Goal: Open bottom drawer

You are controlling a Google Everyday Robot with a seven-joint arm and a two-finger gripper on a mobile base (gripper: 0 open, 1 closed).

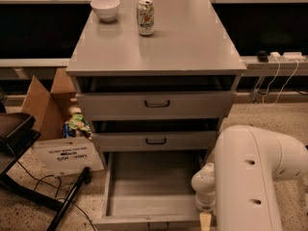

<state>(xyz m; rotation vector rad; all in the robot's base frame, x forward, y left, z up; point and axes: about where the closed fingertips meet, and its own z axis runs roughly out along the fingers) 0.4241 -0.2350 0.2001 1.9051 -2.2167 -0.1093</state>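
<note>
The bottom drawer (149, 184) sits pulled well out from under the cabinet's (154, 52) two taller drawers, so I judge the pull nearly done. What matters now is drawing straight along the runners, with no sideways twist, and stopping before the tray runs off them. My gripper (205, 219) hangs at the drawer's front right corner; my arm (250, 177) hides most of it, so I cannot tell whether it is released, clenched or grasping anything.

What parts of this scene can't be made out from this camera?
- The pincer, camera view: low by the right front corner of the bottom drawer, cut off by the lower edge.
- Its handle: partly cut off by the same edge.
- Contents of the bowl: hidden by its rim.
</note>
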